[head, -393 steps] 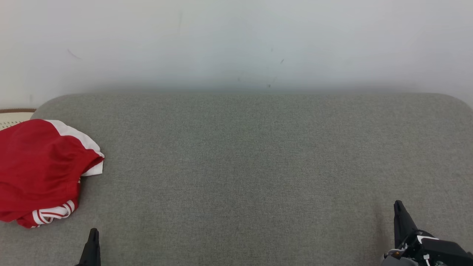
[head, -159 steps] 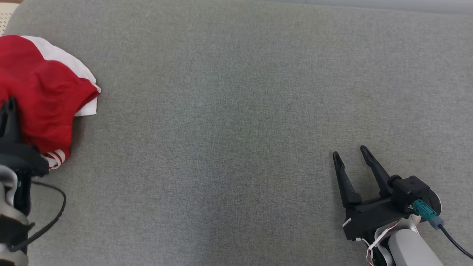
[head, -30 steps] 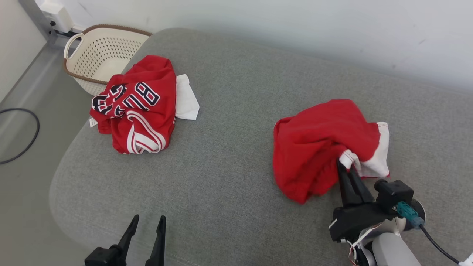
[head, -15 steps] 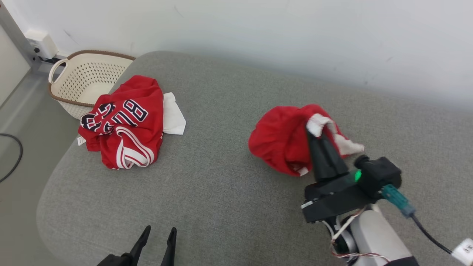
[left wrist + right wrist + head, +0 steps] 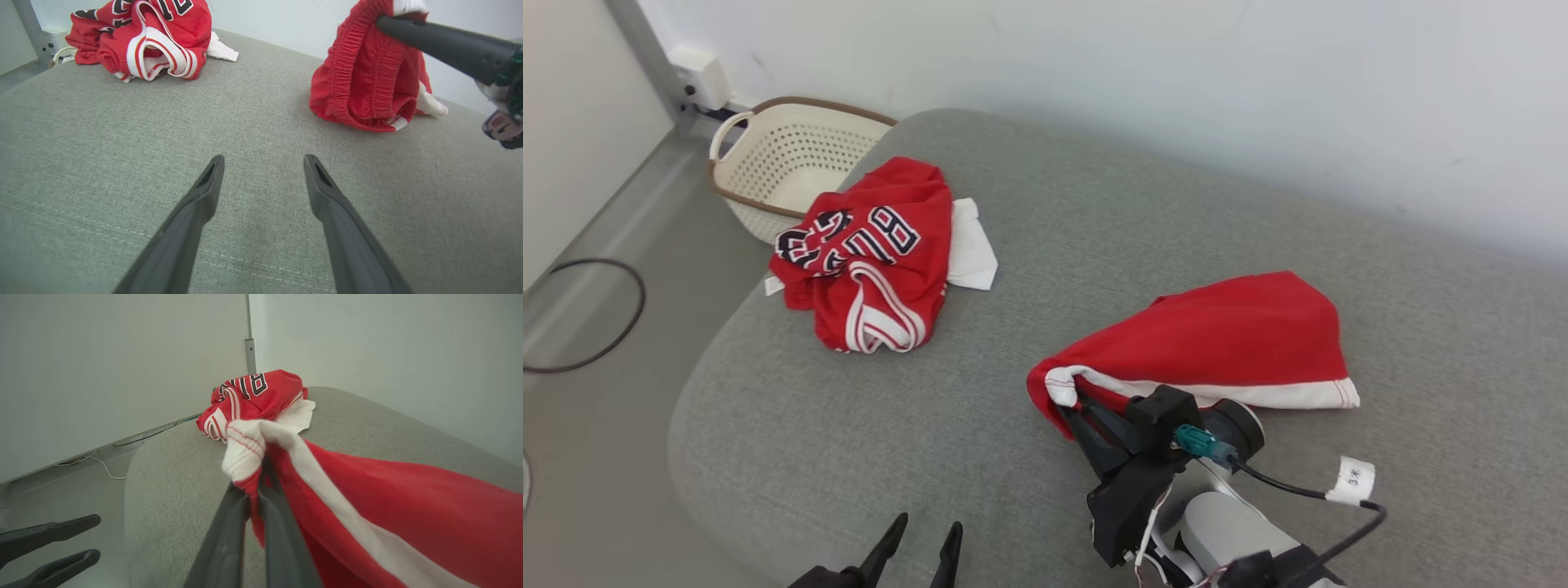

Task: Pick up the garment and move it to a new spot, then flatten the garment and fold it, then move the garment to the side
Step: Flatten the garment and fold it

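The garment (image 5: pixel 1225 335) is a pair of red shorts with a white band, stretched out across the grey cushion (image 5: pixel 931 392). My right gripper (image 5: pixel 1074 404) is shut on its white-edged corner at the near left end; the right wrist view shows the hem bunched over the fingertips of that gripper (image 5: pixel 257 477), with the red cloth (image 5: pixel 388 506) trailing right. In the left wrist view the shorts (image 5: pixel 363 81) hang from the right gripper (image 5: pixel 382 21). My left gripper (image 5: pixel 923 531) stands open and empty near the front edge, low over the cushion (image 5: pixel 263 157), and shows again (image 5: pixel 96 535) at the lower left.
A crumpled red jersey (image 5: pixel 866 253) with dark numbers and a white cloth under it lies at the cushion's far left corner (image 5: pixel 151 32) (image 5: pixel 253 396). Behind it on the floor stands a cream perforated basket (image 5: pixel 792 159). A dark cable (image 5: pixel 596 351) loops on the floor.
The head camera has shifted. My right gripper has swung the held corner down and toward me, so the bunched shorts now lie stretched out to the right. The left gripper stays open.
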